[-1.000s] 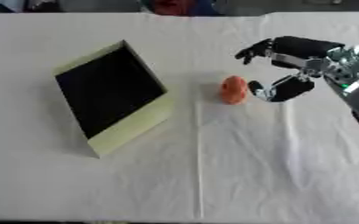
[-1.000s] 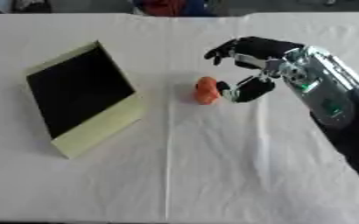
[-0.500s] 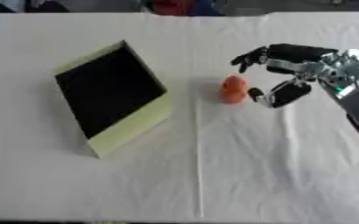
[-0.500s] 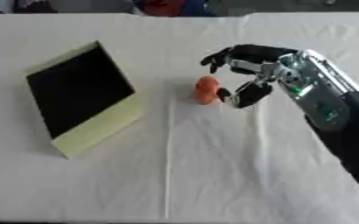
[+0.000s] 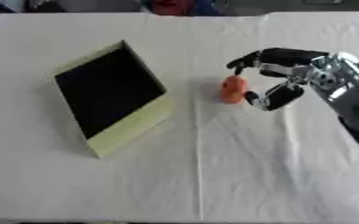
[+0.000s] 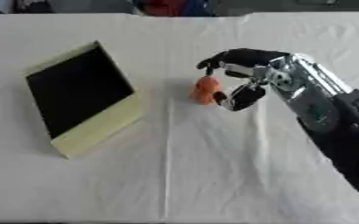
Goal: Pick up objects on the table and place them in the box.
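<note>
A small orange object [image 5: 232, 89] lies on the white cloth right of the middle. My right hand [image 5: 283, 70] comes in from the right and brackets it. The fingers [image 5: 244, 60] arch over its top and the thumb [image 5: 265, 97] sits close against its right side. The hand is open, and I cannot tell whether it touches the object. The box [image 5: 133, 127] is pale yellow-green with a dark inside. It stands tilted at the left, mouth facing up and toward me. A sliver of my left hand shows at the left edge of the left eye's view.
A white cloth [image 5: 213, 175] covers the table, with a crease running down the middle toward the front edge. Red and blue shapes [image 5: 171, 6] show beyond the far edge.
My right hand has moved left and slightly down, from beside the orange object to around it, with its fingers now over the top. The box and the object have not moved.
</note>
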Available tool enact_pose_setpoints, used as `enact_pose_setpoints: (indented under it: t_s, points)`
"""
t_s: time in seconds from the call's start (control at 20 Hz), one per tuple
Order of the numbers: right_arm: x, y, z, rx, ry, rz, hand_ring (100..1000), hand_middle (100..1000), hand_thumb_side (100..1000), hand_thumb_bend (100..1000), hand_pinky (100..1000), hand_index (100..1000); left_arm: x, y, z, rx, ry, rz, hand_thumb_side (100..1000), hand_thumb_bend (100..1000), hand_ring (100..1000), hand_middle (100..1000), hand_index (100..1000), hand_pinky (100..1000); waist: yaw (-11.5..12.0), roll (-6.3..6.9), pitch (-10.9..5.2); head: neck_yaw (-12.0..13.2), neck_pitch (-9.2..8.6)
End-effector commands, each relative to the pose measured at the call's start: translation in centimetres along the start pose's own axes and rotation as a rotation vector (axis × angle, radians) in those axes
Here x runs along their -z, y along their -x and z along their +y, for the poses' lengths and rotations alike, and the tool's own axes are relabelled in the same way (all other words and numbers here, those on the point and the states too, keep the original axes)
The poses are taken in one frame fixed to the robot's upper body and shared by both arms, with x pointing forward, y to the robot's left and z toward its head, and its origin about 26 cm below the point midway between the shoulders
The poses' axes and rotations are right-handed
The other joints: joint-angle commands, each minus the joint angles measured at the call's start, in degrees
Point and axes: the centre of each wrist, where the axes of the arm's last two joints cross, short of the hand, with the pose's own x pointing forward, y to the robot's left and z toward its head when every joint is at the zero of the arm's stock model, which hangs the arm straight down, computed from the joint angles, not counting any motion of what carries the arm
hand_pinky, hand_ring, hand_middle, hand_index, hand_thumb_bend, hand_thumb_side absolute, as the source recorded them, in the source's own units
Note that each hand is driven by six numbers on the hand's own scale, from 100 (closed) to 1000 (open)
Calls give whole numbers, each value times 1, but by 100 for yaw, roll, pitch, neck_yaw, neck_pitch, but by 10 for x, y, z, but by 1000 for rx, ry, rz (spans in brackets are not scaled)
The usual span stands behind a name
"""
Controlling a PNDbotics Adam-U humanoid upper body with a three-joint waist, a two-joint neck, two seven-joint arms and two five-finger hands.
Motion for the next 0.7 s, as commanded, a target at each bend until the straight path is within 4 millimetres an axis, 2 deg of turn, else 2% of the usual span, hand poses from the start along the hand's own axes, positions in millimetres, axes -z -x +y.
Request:
enact_pose_setpoints:
  t_s: [0.05, 0.45, 0.7]
  points:
    - [0, 1, -10, -61, 32, 27, 954, 834, 100, 100, 937, 1000, 6, -6, -1, -6, 12, -28, 659, 100, 692, 754, 763, 568, 13, 19, -81, -22, 7]
    - [8, 3, -6, -74, 75, 73, 953, 828, 100, 100, 934, 986, 6, -6, -1, -12, 10, -23, 664, 100, 691, 754, 763, 567, 49, 60, -43, -58, -48]
    - [13, 2, -3, -83, 67, 72, 938, 772, 133, 100, 925, 941, 6, -6, -3, -18, 12, -24, 665, 100, 691, 754, 763, 567, 67, 81, -10, -76, -56]
